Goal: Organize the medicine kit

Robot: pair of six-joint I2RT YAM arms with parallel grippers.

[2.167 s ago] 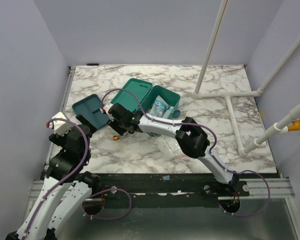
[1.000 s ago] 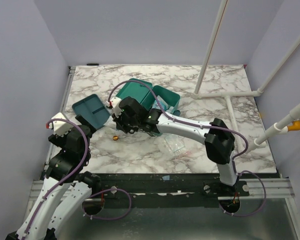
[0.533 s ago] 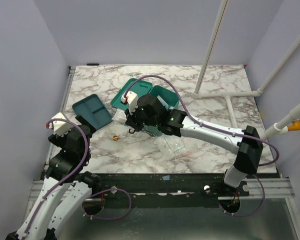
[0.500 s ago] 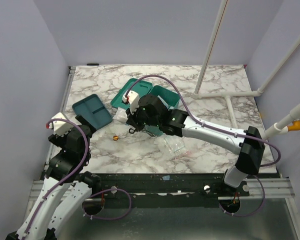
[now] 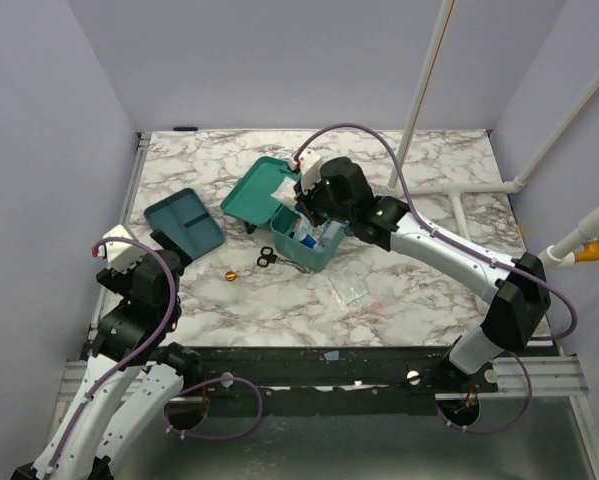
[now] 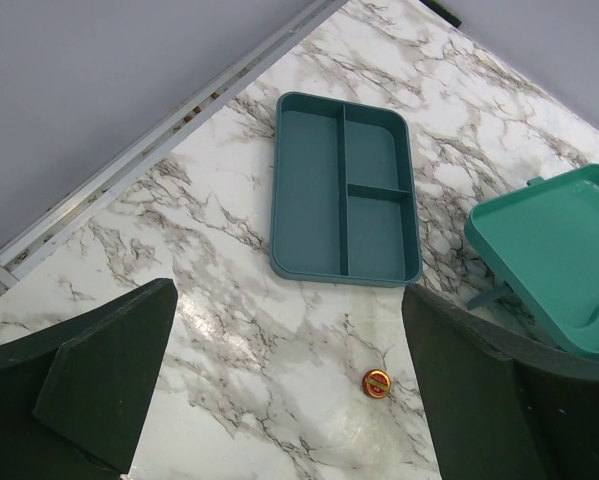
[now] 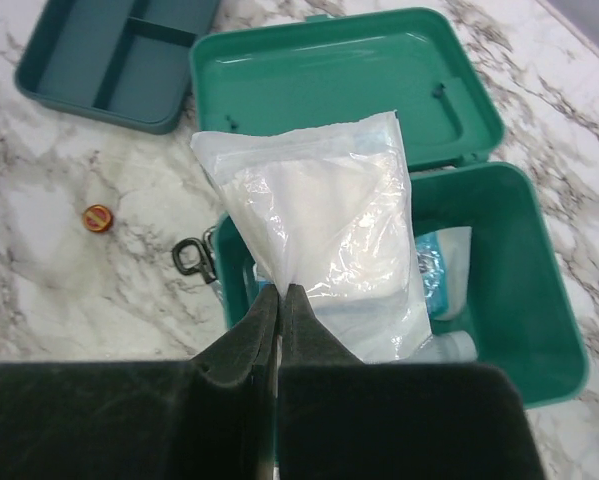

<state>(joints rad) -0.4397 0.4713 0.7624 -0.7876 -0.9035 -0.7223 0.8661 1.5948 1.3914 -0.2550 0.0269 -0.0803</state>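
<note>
Right claw [image 7: 279, 292] pinching white pouch [image 7: 324, 230] above open medicine kit [image 7: 534, 290] — left claw [image 6: 289, 385] spread wide, empty.

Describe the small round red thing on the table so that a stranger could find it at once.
Start at the open teal medicine kit mid-table and look left toward the darker compartment tray. On the marble table between them, toward its near edge, lies the small disc. It alone is round, red and gold; the scissors handles to its right are black.
</note>
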